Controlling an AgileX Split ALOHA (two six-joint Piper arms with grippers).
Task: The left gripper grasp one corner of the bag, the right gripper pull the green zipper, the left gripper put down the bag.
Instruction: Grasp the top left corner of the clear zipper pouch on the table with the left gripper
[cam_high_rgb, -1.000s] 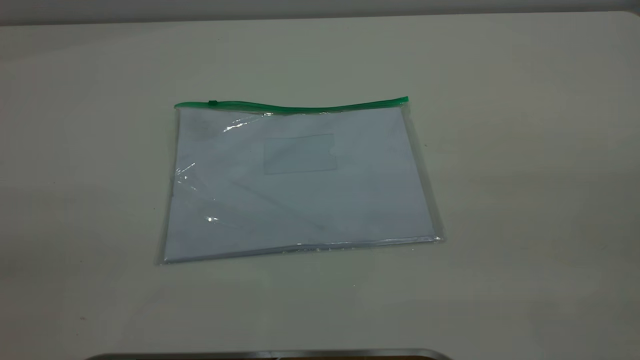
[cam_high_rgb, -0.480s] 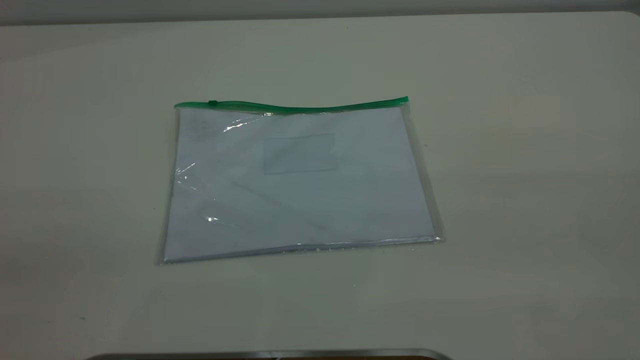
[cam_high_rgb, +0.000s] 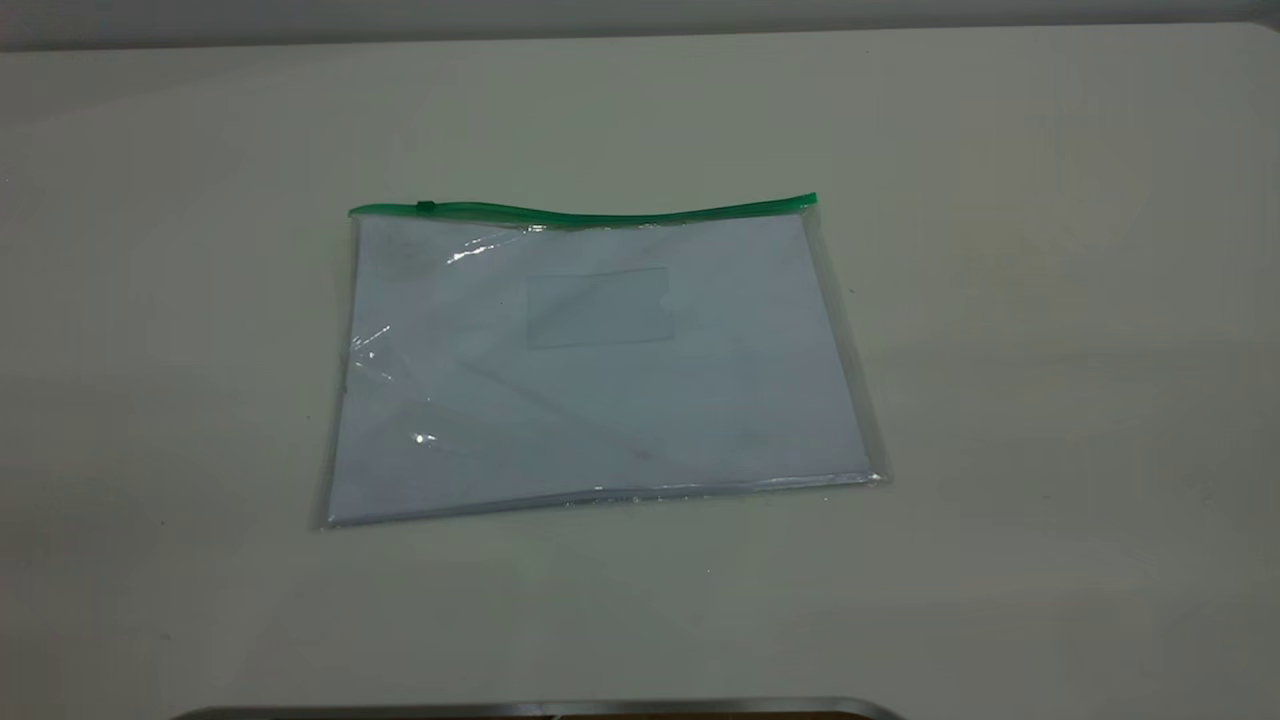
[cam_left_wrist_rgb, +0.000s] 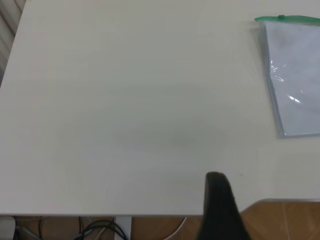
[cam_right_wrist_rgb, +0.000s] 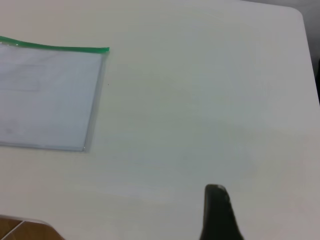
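The left claw (cam_left_wrist_rgb: 220, 205) is showing as a single dark finger in its own wrist view, so whether it is spread or closed cannot be told. It is hanging over the near edge of the tabletop (cam_left_wrist_rgb: 125, 110), well apart from the bag (cam_left_wrist_rgb: 297, 75). From this claw the bag is lying ahead and off to one side, with the green zipper (cam_left_wrist_rgb: 290, 19) along its far edge.

The right claw (cam_right_wrist_rgb: 217, 212) is also presenting just one finger in its wrist view; its state cannot be told either. The bag's other zipper corner (cam_right_wrist_rgb: 106, 49) is sitting ahead of it, well apart.

Neither claw is appearing in the exterior view. There the bag is lying flat, zipper at the far side, slider (cam_high_rgb: 425, 207) near the left end. To grasp well, the left claw is probably needing to approach the left zipper corner (cam_high_rgb: 353, 212) low, sliding one finger under the thin edge.
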